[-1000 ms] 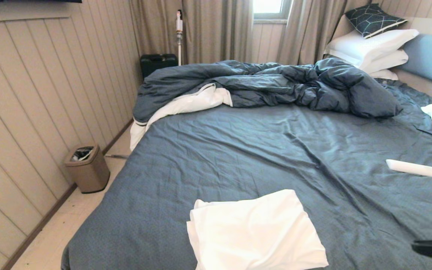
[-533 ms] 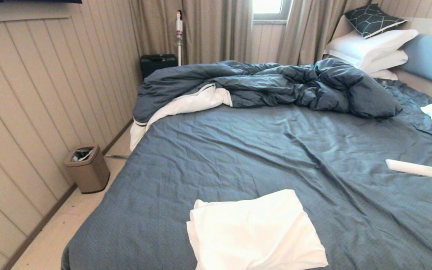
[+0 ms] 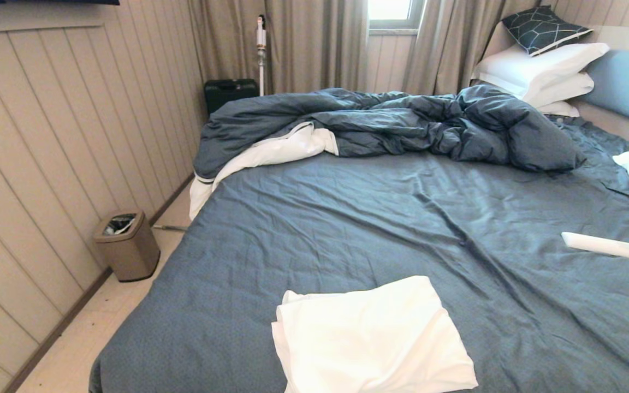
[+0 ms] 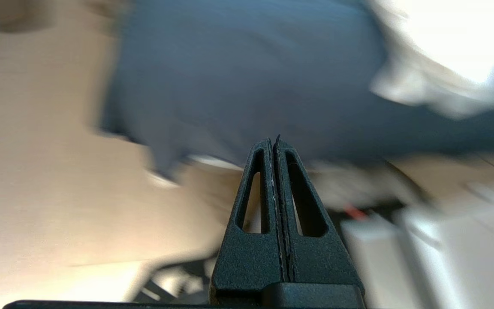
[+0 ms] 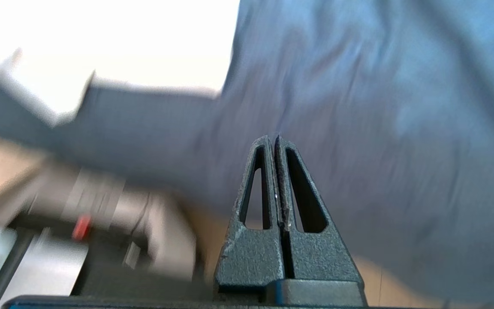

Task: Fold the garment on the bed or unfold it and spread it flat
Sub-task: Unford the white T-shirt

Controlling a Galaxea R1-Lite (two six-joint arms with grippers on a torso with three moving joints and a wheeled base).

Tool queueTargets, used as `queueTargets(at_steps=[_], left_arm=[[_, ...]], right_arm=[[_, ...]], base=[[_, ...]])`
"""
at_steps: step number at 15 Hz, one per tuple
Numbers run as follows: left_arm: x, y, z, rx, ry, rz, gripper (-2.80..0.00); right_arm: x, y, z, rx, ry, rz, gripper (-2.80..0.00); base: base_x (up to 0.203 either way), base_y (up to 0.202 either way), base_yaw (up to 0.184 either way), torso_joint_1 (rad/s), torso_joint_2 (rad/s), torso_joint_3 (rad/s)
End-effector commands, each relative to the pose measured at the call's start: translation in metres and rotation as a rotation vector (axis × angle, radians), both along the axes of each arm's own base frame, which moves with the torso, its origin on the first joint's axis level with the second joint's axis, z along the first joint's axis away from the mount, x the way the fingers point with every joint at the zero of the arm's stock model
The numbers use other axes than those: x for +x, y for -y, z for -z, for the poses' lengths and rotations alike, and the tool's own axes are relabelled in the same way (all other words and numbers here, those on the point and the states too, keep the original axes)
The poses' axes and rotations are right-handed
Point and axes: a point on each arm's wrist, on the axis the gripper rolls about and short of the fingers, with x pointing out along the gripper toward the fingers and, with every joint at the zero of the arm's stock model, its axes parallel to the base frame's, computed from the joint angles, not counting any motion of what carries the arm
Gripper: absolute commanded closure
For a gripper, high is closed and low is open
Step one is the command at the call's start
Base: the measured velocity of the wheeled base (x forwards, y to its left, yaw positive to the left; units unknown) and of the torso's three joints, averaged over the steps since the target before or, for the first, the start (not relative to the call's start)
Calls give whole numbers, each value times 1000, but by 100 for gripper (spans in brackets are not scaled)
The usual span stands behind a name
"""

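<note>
Garment [image 3: 372, 338]: white, smooth cloth folded into a rough rectangle with soft creases and a doubled edge along its 9 o'clock side, lying flat on the bed [image 3: 347, 229] at the 6 o'clock part of the head view, its near edge cut off by the frame. Bed: wide, covered by a dark blue-grey sheet of matte woven texture, crossed by fine wrinkles and one long crease running from centre toward 4 o'clock. Duvet [image 3: 391, 125]: same blue-grey, bunched in thick puffy folds across the 12 o'clock end, its white underside turned out at 10 o'clock. Pillows [image 3: 538, 68]: white, plump, stacked at 1 o'clock beneath a dark cushion [image 3: 544, 27] with a thin geometric line pattern; beside them a light blue padded headboard [image 3: 628, 84]. Remote [image 3: 604, 245]: slim white bar lying on the sheet at 3 o'clock, well apart from the garment. Bin [image 3: 127, 244]: tan, square, rounded corners, on the pale floor at 9 o'clock against the grooved panel wall. Left gripper [image 4: 276, 141]: seen only in its wrist view, two black, grainy triangular fingers with slotted cut-outs pressed flat together, nothing between them, pointing toward the bed's edge with blurred sheet and white cloth beyond. Right gripper [image 5: 276, 139]: likewise seen only in its wrist view, fingers closed against each other and empty, the blurred sheet and white cloth beyond.
</note>
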Motion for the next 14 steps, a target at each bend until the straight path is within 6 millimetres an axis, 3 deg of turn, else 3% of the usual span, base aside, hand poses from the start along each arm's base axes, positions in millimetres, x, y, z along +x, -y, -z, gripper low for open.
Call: queueTargets(at_steps=[1,4,7,10,14], left_arm=[[15,-2,18,64,116,-127,0],[8,-3,27,131,256,-241,0],[-6,-3,31,167,371,-247,0],[-11,-1,40,149,273,-166,0],[-11,-1,40,129,276,-168,0]], right_arm=[[6,0,5,10,96,11,0],[6,0,6,10,90,13,0],[6,0,6,-9,91,-1,0],[8,-1,6,-10,67,-75,0],[6,0,6,15,86,-14,0]], base=[[0,0,0,0,0,0],[0,0,0,0,0,0],[0,0,0,0,0,0],[0,0,0,0,0,0],[0,0,0,0,0,0]])
